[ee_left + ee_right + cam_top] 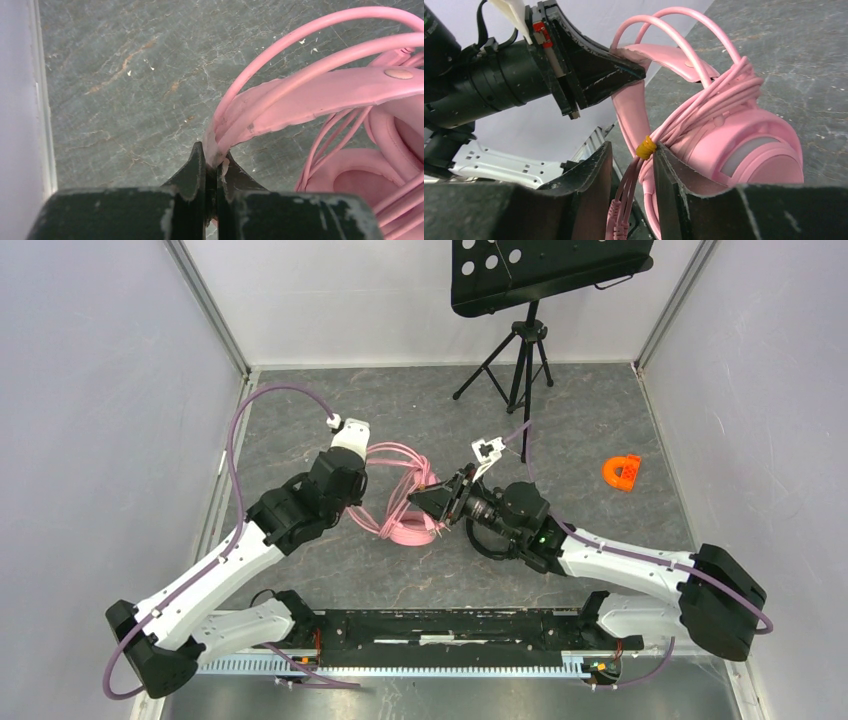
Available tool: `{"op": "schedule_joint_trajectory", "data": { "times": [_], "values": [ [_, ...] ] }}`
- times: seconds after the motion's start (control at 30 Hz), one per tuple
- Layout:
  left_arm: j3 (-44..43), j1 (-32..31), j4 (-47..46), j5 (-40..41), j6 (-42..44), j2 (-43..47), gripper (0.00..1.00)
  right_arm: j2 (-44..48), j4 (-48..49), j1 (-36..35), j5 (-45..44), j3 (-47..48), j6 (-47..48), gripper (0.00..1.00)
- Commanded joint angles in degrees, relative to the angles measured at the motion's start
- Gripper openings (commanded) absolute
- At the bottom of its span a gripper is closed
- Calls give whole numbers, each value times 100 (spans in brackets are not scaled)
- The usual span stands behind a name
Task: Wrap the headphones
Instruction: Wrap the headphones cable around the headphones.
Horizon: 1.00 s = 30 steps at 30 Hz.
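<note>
The pink headphones (pixel 405 508) are held up over the middle of the table between my two grippers. My left gripper (pixel 214 152) is shut on the middle of their pink headband (pixel 320 92), and it also shows in the right wrist view as the left gripper (pixel 624 67) pinching that band. The pink cable (pixel 719 97) is looped many times around the headphones. A yellow band (pixel 646 148) ties the loose cable strands. My right gripper (pixel 634 150) stands open around those strands just below the band, with a gap on its left side. An ear cup (pixel 749 145) lies beside it.
A small orange plastic piece (pixel 621 472) lies on the table at the right. A black music stand (pixel 525 340) on a tripod stands at the back. White walls close in the table on the left, right and back.
</note>
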<state>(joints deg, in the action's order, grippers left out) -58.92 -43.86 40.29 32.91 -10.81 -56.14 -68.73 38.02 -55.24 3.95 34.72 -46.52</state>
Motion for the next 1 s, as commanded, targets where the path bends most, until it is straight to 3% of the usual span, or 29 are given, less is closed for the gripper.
{"op": "schedule_joint_trajectory", "data": {
  "times": [0.0,0.53,0.97],
  "values": [
    [132,17,-1109,115,-1139,442,2,140,-470,-133,-539,328,310,41],
    [494,19,-1516,275,-1715,862,2,683,-1549,-347,-682,618,1063,47],
    [434,18,-1540,320,-1721,896,2,1137,-2074,-376,-965,428,1428,31]
  ]
}}
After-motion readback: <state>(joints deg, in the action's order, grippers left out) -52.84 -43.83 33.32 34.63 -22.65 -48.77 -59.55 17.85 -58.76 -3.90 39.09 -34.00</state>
